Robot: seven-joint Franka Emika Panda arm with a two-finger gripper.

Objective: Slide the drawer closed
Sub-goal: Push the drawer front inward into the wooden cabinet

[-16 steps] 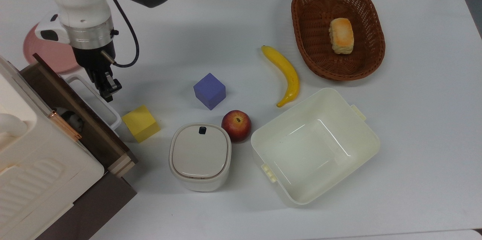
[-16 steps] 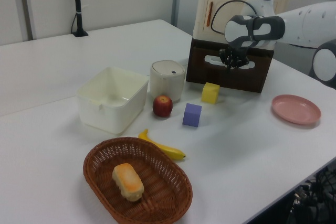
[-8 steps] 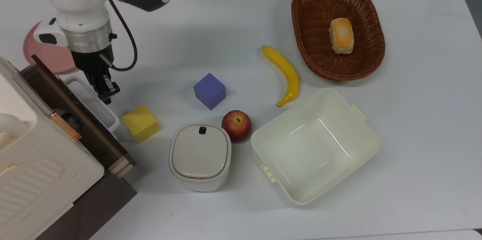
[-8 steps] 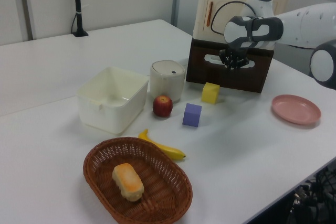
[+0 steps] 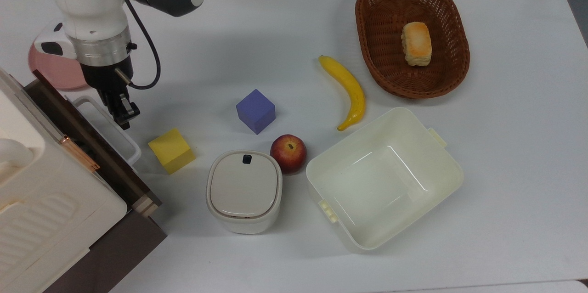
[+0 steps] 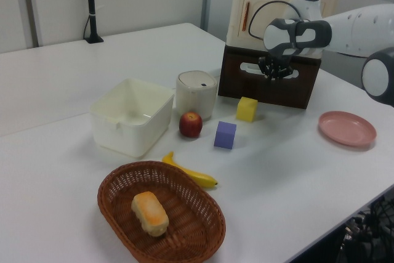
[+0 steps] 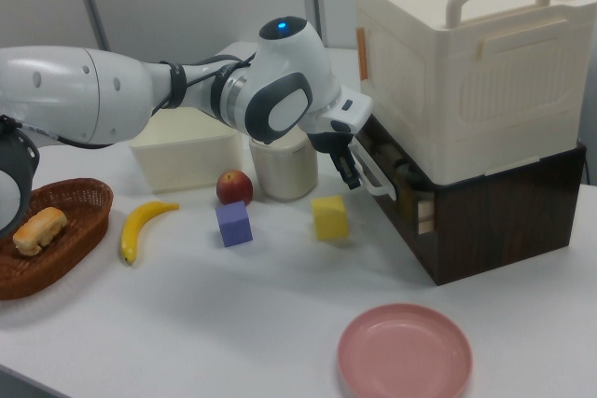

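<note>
1 drawer point(image 5: 92, 146) (slightly open) | 1 gripper point(image 5: 123, 116) at its handle | 2 cubes

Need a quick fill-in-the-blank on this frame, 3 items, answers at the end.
1. The bread roll lies inside the wicker ____.
2. The pincer is at the white loop handle of the ____.
3. The apple sits between the lidded container and the open cream ____.

Missing words: basket; drawer; tub
</note>
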